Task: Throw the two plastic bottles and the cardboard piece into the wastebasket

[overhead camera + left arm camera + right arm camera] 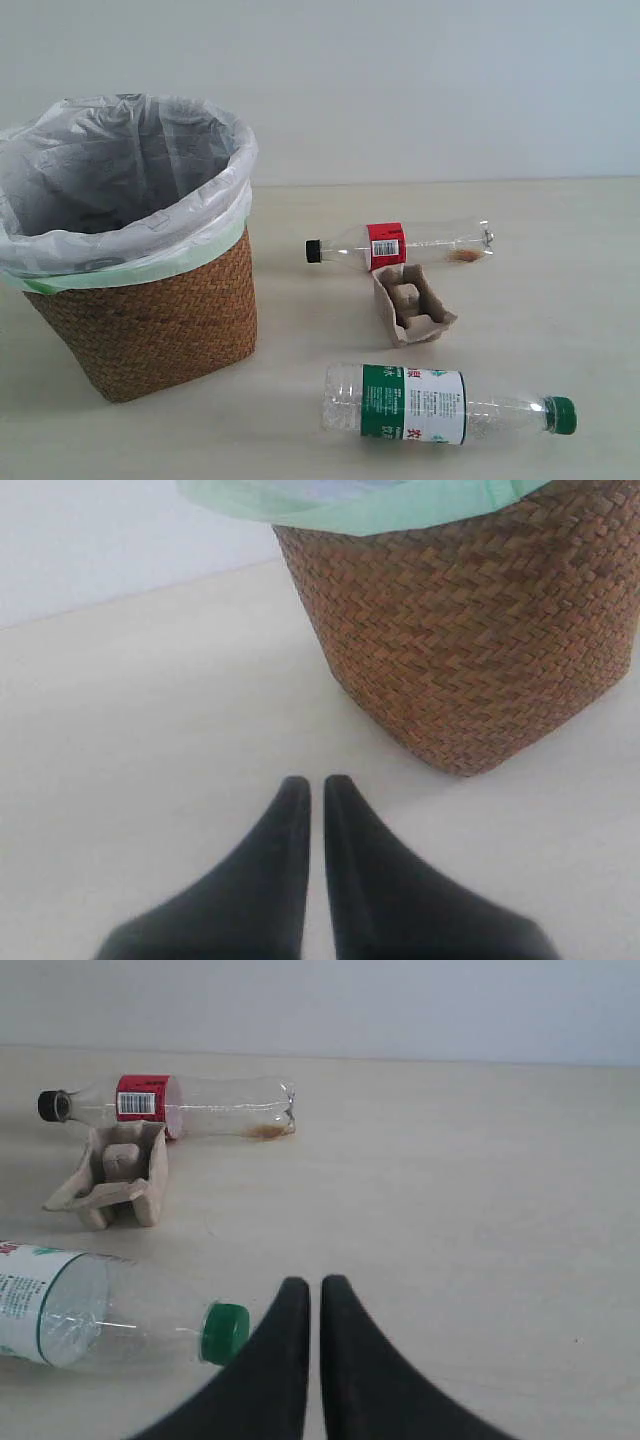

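Note:
The brown wicker wastebasket (150, 320) with its white bag stands upright at the left; its wall (480, 630) fills the upper right of the left wrist view. The slim red-label bottle (400, 243) lies on its side mid-table, black cap toward the basket. The beige cardboard piece (412, 305) sits just in front of it. The wider green-label bottle (445, 404) lies nearer, green cap pointing right. My left gripper (313, 785) is shut, empty, a short way from the basket. My right gripper (314, 1286) is shut, empty, beside the green cap (225, 1333). Neither gripper shows in the exterior view.
A pale wooden table (560, 260) carries everything, with a plain white wall behind. A brown residue stain sits inside the slim bottle (200, 1107) near its base. The cardboard piece (112, 1175) lies between the two bottles.

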Controlling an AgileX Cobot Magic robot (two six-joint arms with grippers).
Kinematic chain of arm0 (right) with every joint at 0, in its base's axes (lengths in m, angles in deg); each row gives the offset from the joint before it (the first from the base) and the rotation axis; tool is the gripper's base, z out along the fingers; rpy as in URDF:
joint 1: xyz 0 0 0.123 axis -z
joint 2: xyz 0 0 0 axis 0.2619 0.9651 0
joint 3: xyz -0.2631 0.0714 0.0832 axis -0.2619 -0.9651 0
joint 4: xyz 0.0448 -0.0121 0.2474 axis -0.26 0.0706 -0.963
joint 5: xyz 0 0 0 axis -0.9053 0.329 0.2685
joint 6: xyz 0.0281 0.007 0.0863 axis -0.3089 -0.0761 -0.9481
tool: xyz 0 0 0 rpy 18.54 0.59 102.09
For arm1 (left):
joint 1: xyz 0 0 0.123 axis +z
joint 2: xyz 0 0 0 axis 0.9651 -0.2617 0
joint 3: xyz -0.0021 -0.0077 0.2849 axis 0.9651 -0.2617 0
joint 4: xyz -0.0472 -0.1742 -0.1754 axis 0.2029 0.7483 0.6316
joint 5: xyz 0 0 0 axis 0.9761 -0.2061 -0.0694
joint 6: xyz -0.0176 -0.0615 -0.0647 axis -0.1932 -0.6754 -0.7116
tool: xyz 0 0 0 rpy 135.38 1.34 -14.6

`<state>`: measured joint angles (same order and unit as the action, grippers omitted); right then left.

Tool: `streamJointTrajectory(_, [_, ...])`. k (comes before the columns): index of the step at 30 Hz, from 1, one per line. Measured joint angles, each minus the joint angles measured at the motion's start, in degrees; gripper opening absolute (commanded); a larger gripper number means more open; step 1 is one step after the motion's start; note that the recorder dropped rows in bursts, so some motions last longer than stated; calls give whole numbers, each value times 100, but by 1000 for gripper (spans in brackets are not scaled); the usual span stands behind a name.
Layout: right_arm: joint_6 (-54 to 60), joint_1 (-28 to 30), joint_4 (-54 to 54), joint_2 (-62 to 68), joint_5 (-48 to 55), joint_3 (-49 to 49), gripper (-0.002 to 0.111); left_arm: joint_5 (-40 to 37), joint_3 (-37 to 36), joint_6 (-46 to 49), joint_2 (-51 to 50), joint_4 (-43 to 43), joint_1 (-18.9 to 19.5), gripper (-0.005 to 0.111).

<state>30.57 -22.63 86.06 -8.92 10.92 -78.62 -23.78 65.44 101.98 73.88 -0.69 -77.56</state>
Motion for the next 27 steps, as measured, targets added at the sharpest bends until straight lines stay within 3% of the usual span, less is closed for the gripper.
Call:
streamJointTrajectory(16, [45,0,241,0,-902,0,1,0,0,0,0,0,0,4])
streamJointTrajectory(27, [-405,0,256,0,-4052,0,1,0,0,0,0,0,0,4])
